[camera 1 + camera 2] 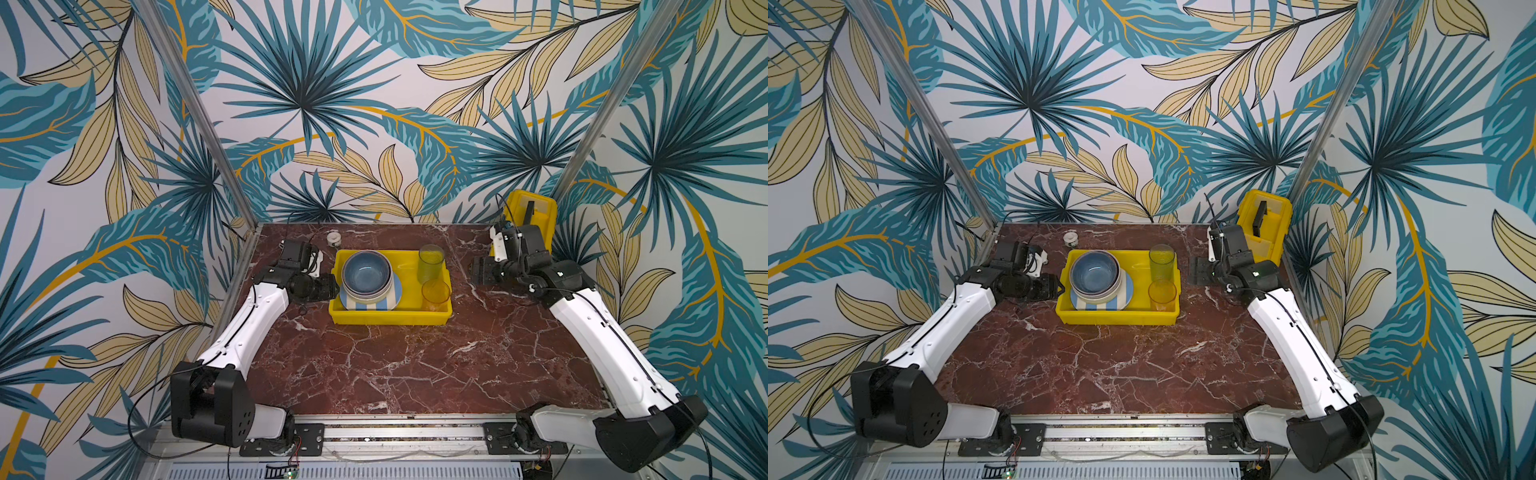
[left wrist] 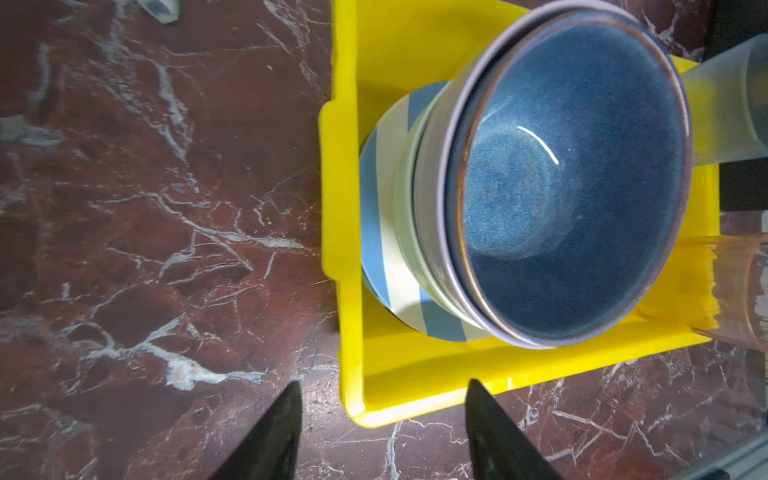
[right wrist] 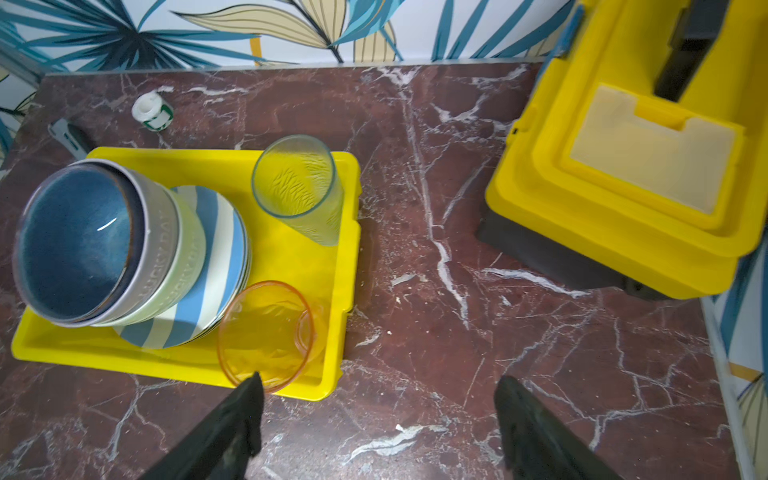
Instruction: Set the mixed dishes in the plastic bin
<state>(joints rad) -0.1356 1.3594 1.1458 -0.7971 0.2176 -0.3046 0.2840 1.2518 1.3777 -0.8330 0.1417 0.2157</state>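
My left gripper [image 2: 381,384] is spread, with nothing between its fingers. The near corner of the yellow bin [image 2: 340,208] sits just beyond the fingertips. In both top views the gripper is right beside the bin's left end wall, and I cannot tell whether it touches.

Further ahead of those fingers, inside the bin, the dishes are stacked. A blue bowl [image 2: 573,183] is nested in a lilac bowl [image 3: 156,245], and that one sits in a pale green bowl [image 3: 189,257]. All three rest on a blue-and-cream striped plate [image 3: 220,257], with at least one more rim showing under it.

My right gripper [image 3: 378,378] is wide apart and empty over the bare marble table [image 3: 457,332]. The bin lies ahead of one finger and off to its side. In the wrist view that fingertip overlaps the rim of the orange-tinted tumbler [image 3: 266,332]. Both top views show the gripper standing clear of the bin's right end.

That tumbler stands upright in the bin's near right corner. The taller clear tumbler [image 3: 297,183] stands upright just behind it, farther from the fingers.

Ahead of the other finger sits the yellow toolbox [image 3: 623,208], well apart from the bin. A small white tape roll [image 3: 151,110] lies on the table beyond the bin's far edge.
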